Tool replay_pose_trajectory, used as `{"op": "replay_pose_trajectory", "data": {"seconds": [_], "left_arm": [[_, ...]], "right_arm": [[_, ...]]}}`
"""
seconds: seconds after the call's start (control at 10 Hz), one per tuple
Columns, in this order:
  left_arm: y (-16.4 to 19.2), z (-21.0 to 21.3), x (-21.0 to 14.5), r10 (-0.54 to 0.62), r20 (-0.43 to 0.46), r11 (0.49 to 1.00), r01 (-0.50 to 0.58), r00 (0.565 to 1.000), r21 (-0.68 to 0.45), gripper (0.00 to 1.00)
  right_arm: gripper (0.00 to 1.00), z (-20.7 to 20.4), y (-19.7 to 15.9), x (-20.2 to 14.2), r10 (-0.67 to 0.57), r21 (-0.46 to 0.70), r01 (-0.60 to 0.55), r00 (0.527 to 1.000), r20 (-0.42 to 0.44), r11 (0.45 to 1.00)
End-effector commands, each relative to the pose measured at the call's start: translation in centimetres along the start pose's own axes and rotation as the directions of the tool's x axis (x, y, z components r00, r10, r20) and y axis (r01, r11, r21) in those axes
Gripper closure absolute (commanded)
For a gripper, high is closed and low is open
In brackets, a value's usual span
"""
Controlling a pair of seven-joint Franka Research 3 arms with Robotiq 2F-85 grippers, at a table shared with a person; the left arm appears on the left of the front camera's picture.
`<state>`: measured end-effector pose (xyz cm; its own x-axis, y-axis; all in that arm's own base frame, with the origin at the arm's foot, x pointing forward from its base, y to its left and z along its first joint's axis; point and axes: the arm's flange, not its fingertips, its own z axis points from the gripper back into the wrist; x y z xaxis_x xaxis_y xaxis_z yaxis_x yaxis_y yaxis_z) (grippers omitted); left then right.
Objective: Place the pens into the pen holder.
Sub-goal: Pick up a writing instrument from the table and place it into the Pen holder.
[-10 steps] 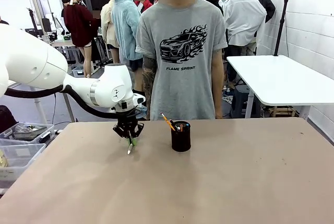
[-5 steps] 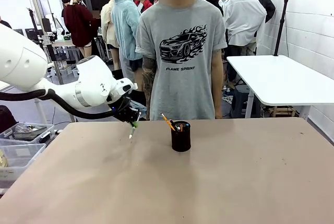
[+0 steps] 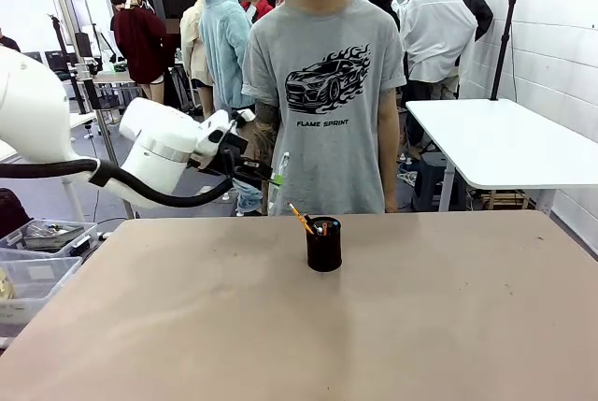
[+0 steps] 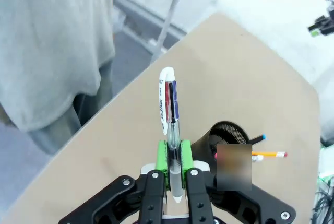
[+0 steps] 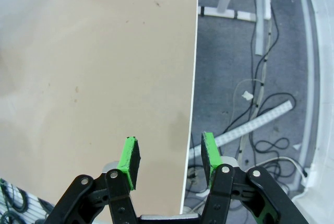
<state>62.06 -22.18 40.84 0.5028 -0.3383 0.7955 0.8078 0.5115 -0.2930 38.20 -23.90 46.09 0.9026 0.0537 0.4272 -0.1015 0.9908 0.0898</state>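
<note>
Left gripper clamped on the silver-white pen, green pads pinching the clear lower barrel, cap end with red and blue stripes sticking out past the fingertips. Pen's long axis crosswise to the fingers. In the front view, left gripper raised well above the table, tilted toward the middle, pen hanging near upright at its tip, in front of the person's shirt.

Pen holder standing upright on the table, below and toward the middle from the left gripper, well apart. In the left wrist view, holder just to one side of the fingers, mouth open toward the camera. Orange pen already inside, leaning out over the rim toward the gripper side; dark pen with teal tip also in the cup, tip poking out.

Right gripper part open, holding nothing, hanging over the table edge with floor and cables beyond. Nowhere near the cup.

Left arm clearly the nearer one. Likely step: carry to the cup. Needs pen tip brought over the open mouth, axis kept near vertical, then down and release. Risk: clipping the leaning orange pen or the rim.
</note>
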Motion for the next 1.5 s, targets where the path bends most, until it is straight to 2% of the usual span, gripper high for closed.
{"op": "replay_pose_trajectory", "data": {"seconds": [0.0, 0.3, 0.4, 0.5, 0.7, 0.8, 0.9, 1.0, 1.1, 1.2, 1.4], "left_arm": [[1.5, 1.0, -4.3, -0.143, 0.094, 0.98, 0.154, 0.985, -0.125, 1.0], [0.3, 0.6, -2.8, -0.258, 0.256, 0.913, 0.322, 0.932, -0.251, 1.0], [0.5, 0.5, -2.1, -0.038, 0.181, 0.987, 0.065, 0.983, -0.148, 1.0], [1.4, 0.1, -2.6, -0.24, 0.212, 0.939, 0.282, 0.947, -0.196, 1.0], [0.7, 0.3, -2.1, -0.198, 0.221, 0.951, 0.242, 0.955, -0.195, 1.0], [0.4, -0.3, -1.8, -0.283, 0.277, 0.91, 0.348, 0.918, -0.224, 1.0], [-0.3, -0.8, -1.4, -0.341, 0.376, 0.829, 0.464, 0.862, -0.312, 1.0], [-0.2, -1.3, -1.0, -0.382, 0.446, 0.773, 0.545, 0.809, -0.326, 1.0], [0.0, -2.2, -0.7, -0.403, 0.475, 0.734, 0.586, 0.782, -0.342, 1.0], [0.4, -3.3, -0.4, -0.4, 0.494, 0.708, 0.602, 0.772, -0.368, 1.0], [1.5, -5.6, -0.3, -0.379, 0.522, 0.622, 0.628, 0.764, -0.468, 1.0]], "right_arm": [[0.4, -0.1, 0.0, 0.0, 0.004, -0.018, -0.004, 1.0, 0.0, 1.0], [0.4, -0.1, 0.0, 0.0, 0.004, -0.018, -0.004, 1.0, 0.0, 1.0], [0.4, -0.1, 0.0, 0.0, 0.004, -0.018, -0.004, 1.0, 0.0, 1.0], [0.4, -0.1, 0.0, 0.0, 0.004, -0.018, -0.004, 1.0, 0.0, 1.0], [0.4, -0.1, 0.0, 0.0, 0.004, -0.018, -0.004, 1.0, 0.0, 1.0], [0.4, -0.1, 0.0, 0.0, 0.004, -0.018, -0.004, 1.0, 0.0, 1.0], [0.4, -0.1, 0.0, 0.0, 0.004, -0.018, -0.004, 1.0, 0.0, 1.0], [0.4, -0.1, 0.0, 0.0, 0.004, -0.018, -0.004, 1.0, 0.0, 1.0], [0.4, -0.1, 0.0, 0.0, 0.004, -0.018, -0.004, 1.0, 0.0, 1.0], [0.4, -0.1, 0.0, 0.0, 0.004, -0.018, -0.004, 1.0, 0.0, 1.0], [0.4, -0.1, 0.0, 0.0, 0.004, -0.018, -0.004, 1.0, 0.0, 1.0]]}}
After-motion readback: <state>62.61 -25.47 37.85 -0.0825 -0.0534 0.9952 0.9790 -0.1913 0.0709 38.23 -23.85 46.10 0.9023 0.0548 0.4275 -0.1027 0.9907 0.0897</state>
